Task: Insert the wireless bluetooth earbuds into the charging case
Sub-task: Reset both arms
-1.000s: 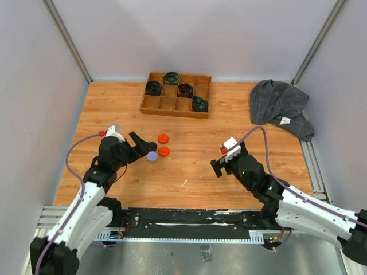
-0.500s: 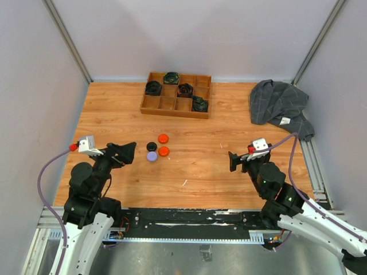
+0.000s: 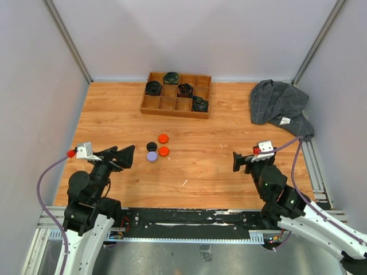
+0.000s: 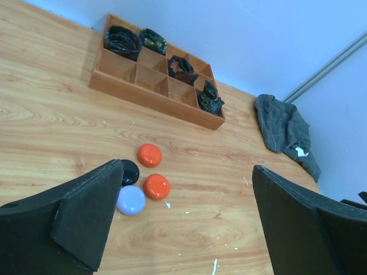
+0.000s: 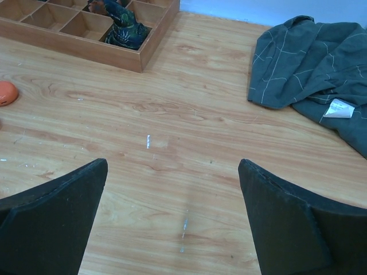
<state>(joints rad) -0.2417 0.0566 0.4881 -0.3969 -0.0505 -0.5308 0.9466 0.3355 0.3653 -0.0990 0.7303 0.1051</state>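
Observation:
Four closed round charging cases lie together left of the table's middle: two orange (image 3: 163, 138) (image 3: 164, 151), one black (image 3: 151, 146) and one lavender (image 3: 152, 156). The left wrist view shows the same orange (image 4: 149, 154) (image 4: 156, 186), black (image 4: 129, 171) and lavender (image 4: 131, 200) cases. No earbuds show in any view. My left gripper (image 3: 124, 155) (image 4: 186, 183) hangs open and empty, a little left of the cases and nearer the front. Far to the right, my right gripper (image 3: 238, 162) (image 5: 172, 172) is open and empty over bare wood. One orange case (image 5: 6, 93) sits at its view's left edge.
A wooden divided tray (image 3: 172, 112) (image 4: 155, 100) (image 5: 74, 48) with dark bundles in several cells stands at the back. A grey cloth (image 3: 278, 106) (image 4: 284, 129) (image 5: 309, 63) lies at the back right. Thin white slivers (image 3: 184, 183) dot the wood.
Both arms have drawn apart. The left gripper left the cases and moved left. The right gripper moved right. The cases stayed put.

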